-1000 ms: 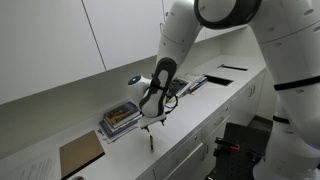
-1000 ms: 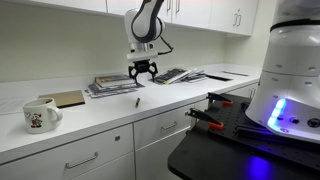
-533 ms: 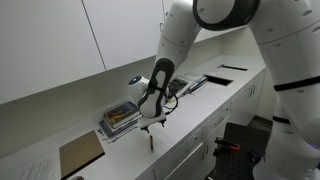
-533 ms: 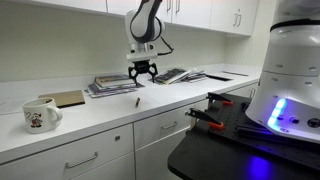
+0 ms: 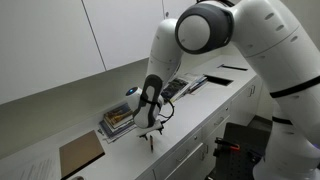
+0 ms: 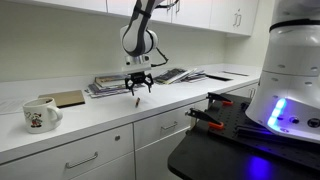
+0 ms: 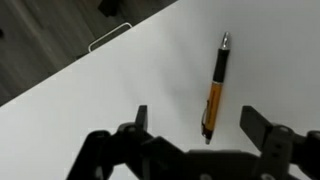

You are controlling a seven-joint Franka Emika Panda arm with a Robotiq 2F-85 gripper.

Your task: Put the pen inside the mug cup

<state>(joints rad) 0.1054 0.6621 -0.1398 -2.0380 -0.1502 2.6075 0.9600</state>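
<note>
Claw (image 7: 197, 113) held apart above pen (image 7: 214, 90) on desk (image 6: 100, 113); books (image 6: 110, 85) stacked just behind; mug (image 6: 40, 114) set well apart, print unreadable.

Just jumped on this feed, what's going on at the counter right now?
The Panda arm's Robotiq gripper hovers open over the white countertop, its fingers either side of the slim orange-and-black pen, which lies flat and ungrasped. The cream-white mug with a printed picture stands further along the counter, apart from the pen. The pick is not yet made.
</note>
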